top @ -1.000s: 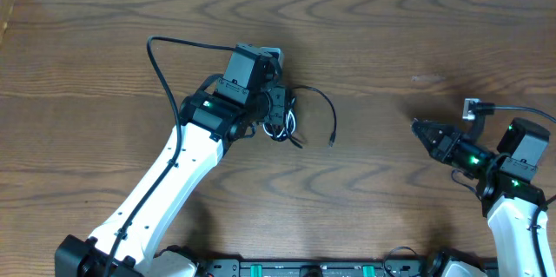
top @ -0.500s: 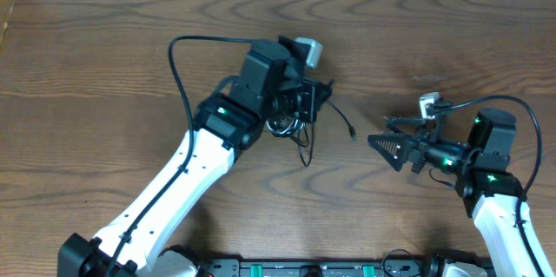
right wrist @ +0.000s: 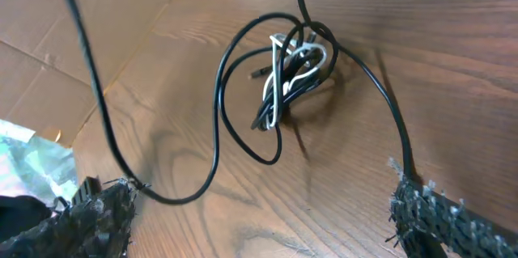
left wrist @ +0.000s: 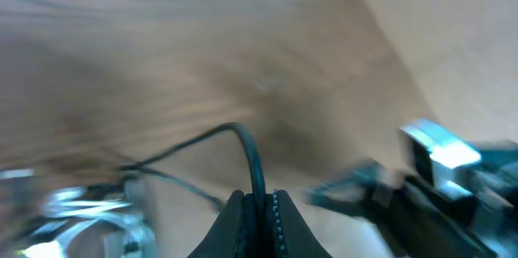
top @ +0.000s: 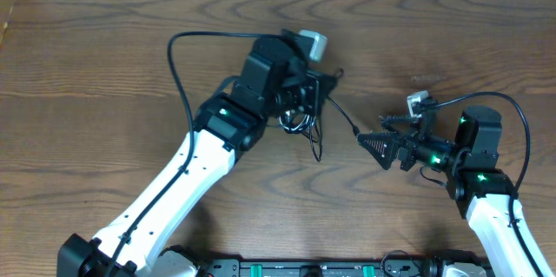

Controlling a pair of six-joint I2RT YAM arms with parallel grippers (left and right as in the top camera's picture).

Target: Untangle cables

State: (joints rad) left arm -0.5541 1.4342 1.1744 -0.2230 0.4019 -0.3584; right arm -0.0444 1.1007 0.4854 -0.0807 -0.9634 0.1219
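Over the brown wood-grain table [top: 87, 69], my white-and-black left arm [top: 174, 173] reaches diagonally to centre, the left claw [left wrist: 259, 205] pinching the long thin black cord [right wrist: 218, 129]. My right arm [top: 486, 212] stretches leftward, the right claw [top: 372, 143] spread wide, aimed at the tangle holding the short white cord [right wrist: 283, 68].

right hand [top: 367, 141] opened wide, reached leftward, cables [top: 301, 122] carried right toward it

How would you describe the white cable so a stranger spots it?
On the wooden table, find the left gripper near the middle. By it is a tangle of black cable; the white cable is the only pale cord, looped in its core.
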